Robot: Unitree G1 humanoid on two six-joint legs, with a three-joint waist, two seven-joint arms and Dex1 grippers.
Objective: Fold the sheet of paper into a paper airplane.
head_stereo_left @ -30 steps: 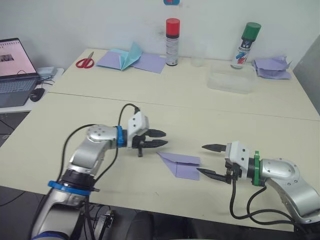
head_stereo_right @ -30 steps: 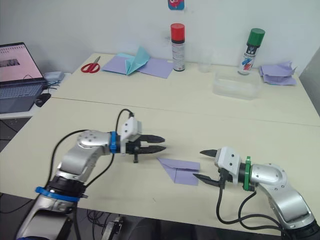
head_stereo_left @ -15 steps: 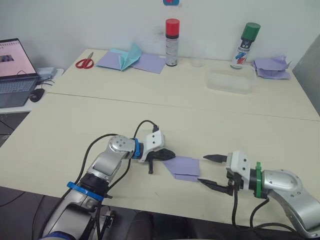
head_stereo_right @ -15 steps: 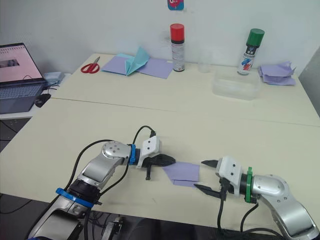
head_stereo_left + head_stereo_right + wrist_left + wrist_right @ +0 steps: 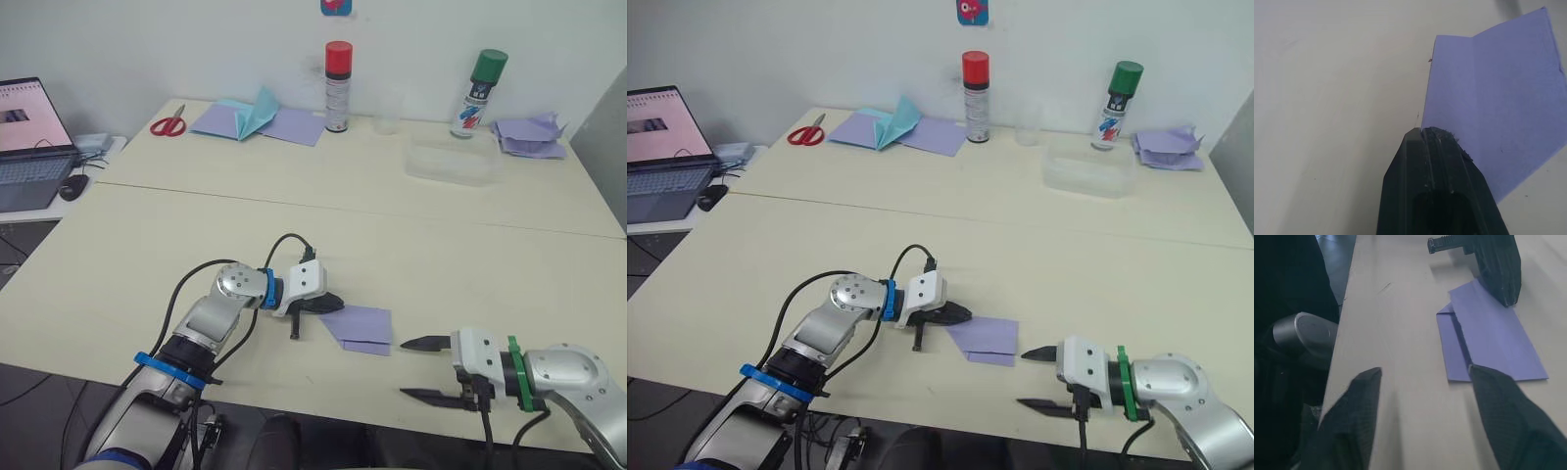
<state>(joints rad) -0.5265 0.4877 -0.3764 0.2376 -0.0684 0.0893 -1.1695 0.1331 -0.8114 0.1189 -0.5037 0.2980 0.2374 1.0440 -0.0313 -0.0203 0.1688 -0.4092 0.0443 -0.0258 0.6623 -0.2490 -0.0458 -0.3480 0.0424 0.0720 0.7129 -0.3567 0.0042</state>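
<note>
Lavender paper airplane [image 5: 360, 327] pinned flat by closed left end effector [image 5: 331, 302]; right end effector [image 5: 423, 369] open, apart.

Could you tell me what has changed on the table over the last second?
The left hand moved right onto the folded sheet of paper, shut, and pressed its raised flap flat. The right hand, open, drew back from the paper toward the near table edge. The cans, scissors and other papers stayed put.
</note>
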